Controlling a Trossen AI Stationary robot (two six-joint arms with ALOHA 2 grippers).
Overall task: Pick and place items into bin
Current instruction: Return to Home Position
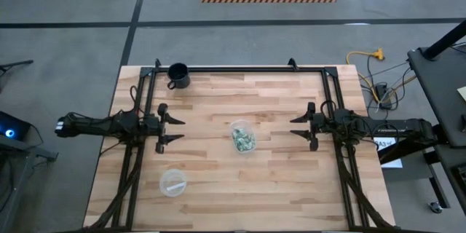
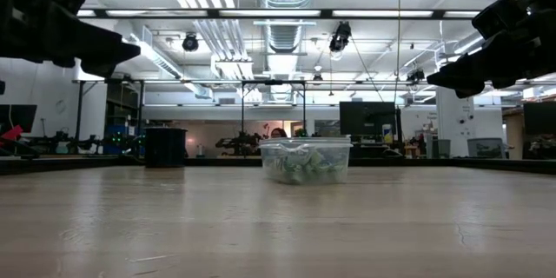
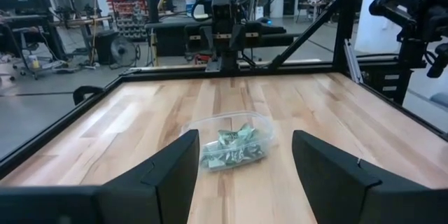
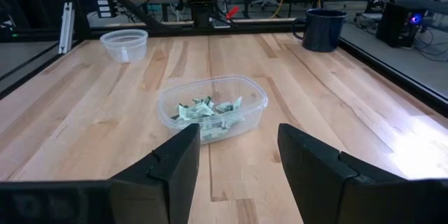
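Bin between left claw, right claw

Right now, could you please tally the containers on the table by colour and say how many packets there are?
Clear containers: 2, the cup and the flatter dish.
Black containers: 1, the mug.
Total containers: 3.
Packets: heaped inside the cup, too jumbled to count; none lies loose on the table.

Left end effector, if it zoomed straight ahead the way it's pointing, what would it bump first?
Probably the clear cup of packets, seen between the open fingers of the left end effector. It hangs above the table, though, so it might pass over.
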